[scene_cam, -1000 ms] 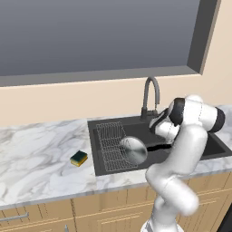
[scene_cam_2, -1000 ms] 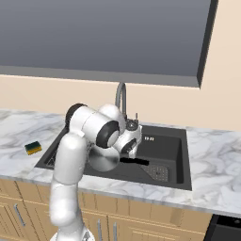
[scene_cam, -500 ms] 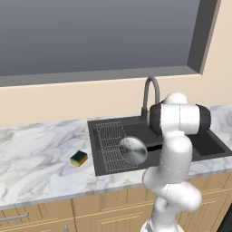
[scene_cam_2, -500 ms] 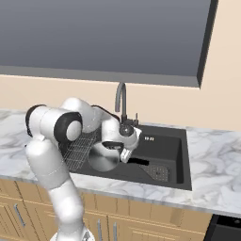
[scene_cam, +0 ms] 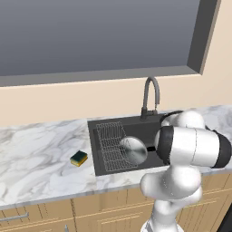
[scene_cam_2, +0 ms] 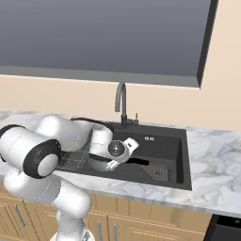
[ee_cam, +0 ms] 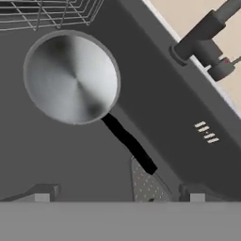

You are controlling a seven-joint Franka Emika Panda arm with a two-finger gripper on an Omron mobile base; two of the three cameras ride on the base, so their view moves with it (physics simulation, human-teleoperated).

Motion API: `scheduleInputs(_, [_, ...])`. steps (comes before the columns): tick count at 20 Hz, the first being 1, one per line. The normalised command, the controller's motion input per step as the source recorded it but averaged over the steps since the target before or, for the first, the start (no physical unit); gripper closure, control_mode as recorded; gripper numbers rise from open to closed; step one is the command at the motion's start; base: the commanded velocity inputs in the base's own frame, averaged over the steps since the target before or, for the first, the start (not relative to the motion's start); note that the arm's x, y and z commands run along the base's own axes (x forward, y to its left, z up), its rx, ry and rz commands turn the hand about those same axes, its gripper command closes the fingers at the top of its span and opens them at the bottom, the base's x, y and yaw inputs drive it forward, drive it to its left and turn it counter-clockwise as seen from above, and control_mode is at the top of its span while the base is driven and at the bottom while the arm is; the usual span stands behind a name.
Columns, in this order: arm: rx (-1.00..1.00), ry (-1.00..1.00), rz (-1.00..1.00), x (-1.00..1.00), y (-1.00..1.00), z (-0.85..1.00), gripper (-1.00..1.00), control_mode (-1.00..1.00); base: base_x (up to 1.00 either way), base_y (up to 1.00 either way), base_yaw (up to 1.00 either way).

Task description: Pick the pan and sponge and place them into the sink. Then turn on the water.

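Note:
The round silver pan (ee_cam: 70, 77) lies flat on the floor of the dark sink (ee_cam: 28, 155), its black handle (ee_cam: 129, 143) pointing away from the wire rack (ee_cam: 52, 12). It also shows beside the rack as the pan (scene_cam: 133, 150). My gripper (ee_cam: 116, 195) hovers above the basin near the handle's end, open with nothing between its fingertips (ee_cam: 42, 193). From the right, the gripper (scene_cam_2: 115, 157) hangs over the pan (scene_cam_2: 96, 162). The yellow-and-green sponge (scene_cam: 79, 158) rests on the marble counter left of the sink. No water falls from the faucet (scene_cam: 152, 95).
A drain strainer (ee_cam: 148, 186) sits in the basin floor beyond the handle's tip. The faucet base (ee_cam: 202, 40) stands on the sink's back rim. My own bulky arm (scene_cam: 190, 145) covers the sink's right half. A window wall rises behind the counter.
The arm's elbow has swung round in front of the sink and the hand has drifted a little left over the basin. Pan and sponge have not moved; the jaws stayed open.

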Motion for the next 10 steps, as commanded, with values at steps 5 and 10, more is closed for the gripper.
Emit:
scheduleInputs(5, [0.12, 0.00, -0.26, 0.00, 0.00, 1.00, -1.00, -1.00, 0.00, 0.00, 0.00])
scheduleInputs(10, [0.14, 0.01, -0.28, 0.00, 0.00, 1.00, -1.00, -1.00, 0.00, 0.00, 0.00])
